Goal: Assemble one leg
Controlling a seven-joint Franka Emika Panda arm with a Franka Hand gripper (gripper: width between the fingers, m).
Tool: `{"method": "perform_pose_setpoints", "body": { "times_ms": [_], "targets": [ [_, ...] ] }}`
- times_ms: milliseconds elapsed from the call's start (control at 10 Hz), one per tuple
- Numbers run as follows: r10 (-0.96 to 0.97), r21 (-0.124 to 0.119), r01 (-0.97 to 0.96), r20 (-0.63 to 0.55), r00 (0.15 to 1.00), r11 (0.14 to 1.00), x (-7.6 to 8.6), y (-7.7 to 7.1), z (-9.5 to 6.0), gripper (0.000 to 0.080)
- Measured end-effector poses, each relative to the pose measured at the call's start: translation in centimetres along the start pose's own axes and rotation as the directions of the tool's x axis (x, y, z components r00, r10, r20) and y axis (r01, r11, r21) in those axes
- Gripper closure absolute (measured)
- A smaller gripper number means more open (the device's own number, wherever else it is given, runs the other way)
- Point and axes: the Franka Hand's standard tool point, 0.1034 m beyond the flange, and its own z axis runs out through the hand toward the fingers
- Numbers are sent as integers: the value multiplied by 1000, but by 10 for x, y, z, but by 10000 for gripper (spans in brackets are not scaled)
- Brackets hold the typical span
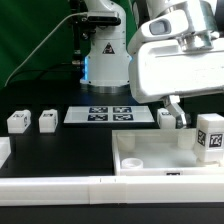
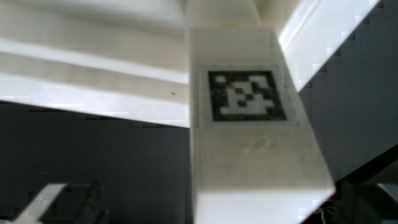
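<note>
One leg, a white block with a black-and-white tag, stands upright at the near corner of the white tray piece, on the exterior view's right. My gripper is around its top end. In the wrist view the leg fills the middle and my gripper is open. One finger lies against the leg's side. The other finger stands apart from it. Another leg sits just behind my gripper. Two more legs stand on the exterior view's left.
The marker board lies in front of the arm's base. A long white bar runs along the table's front edge. A white part shows at the left edge.
</note>
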Motion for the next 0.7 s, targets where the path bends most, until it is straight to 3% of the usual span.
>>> {"method": "perform_pose_setpoints", "body": {
  "times_ms": [200, 500, 700],
  "targets": [
    [-2, 4, 2, 28, 1000, 1000, 7, 6, -9, 150],
    [1, 18, -2, 65, 998, 1000, 4, 2, -7, 150],
    [7, 78, -28, 267, 964, 997, 2, -9, -8, 150]
  ]
}}
